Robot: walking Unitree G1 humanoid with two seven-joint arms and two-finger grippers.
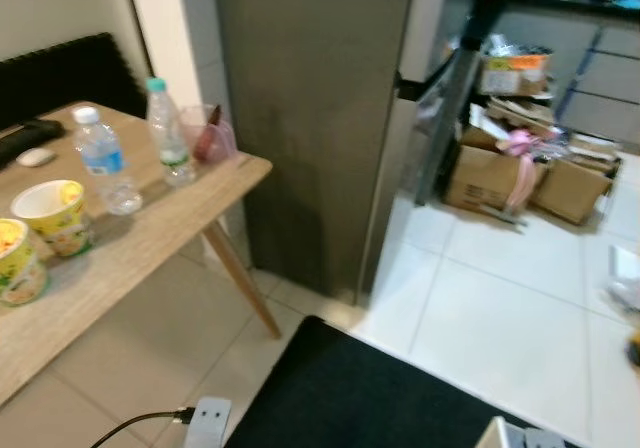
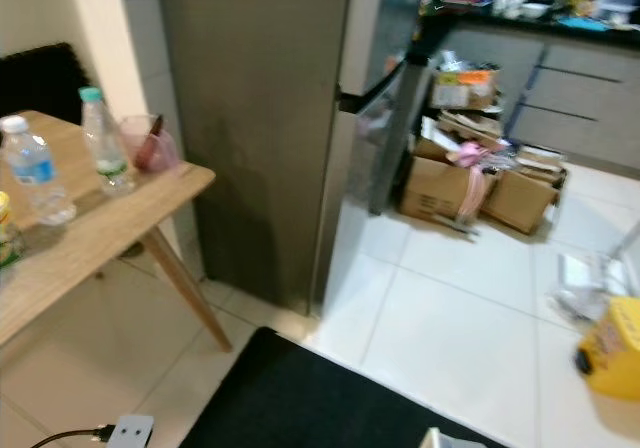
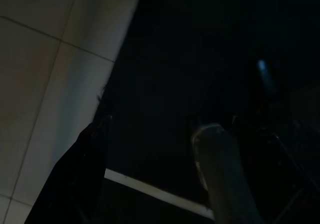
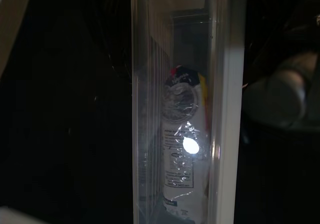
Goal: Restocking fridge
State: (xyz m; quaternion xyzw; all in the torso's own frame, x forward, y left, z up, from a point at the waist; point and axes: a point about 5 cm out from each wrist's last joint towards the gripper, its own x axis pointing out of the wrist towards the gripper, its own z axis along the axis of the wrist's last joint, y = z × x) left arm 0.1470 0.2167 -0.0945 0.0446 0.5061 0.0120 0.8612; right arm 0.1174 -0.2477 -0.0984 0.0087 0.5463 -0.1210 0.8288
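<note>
The fridge (image 1: 310,118) stands tall and dark grey with a dull brushed-metal face, its doors shut; everything else is placed from it. To the fridge's left a pale wooden table (image 1: 150,238) on slanted legs carries the likely stock: two clear plastic water bottles (image 1: 105,163), one with a white cap and one with a green cap (image 1: 157,85), two yellow paper noodle cups (image 1: 55,213), and a pinkish translucent cup (image 1: 210,133) nearest the fridge. Judging by looks, the bottles should be moderately heavy if full, smooth and a little slippery, with thin walls that give under a squeeze; a hold around the mid-body just beside the label seems safest; the noodle cups look light and crushable, best taken low on the wall rather than at the rim. To the fridge's right, brown cardboard boxes (image 1: 520,178) sit on glossy white tiles; a black mat (image 1: 360,398) lies before the fridge.

Both arms are moving; whether either gripper is open or closed cannot be told. The right wrist view shows a white labelled packet (image 4: 182,149) behind clear plastic; the left wrist view is dark, with tile floor (image 3: 45,74) dimly visible.
</note>
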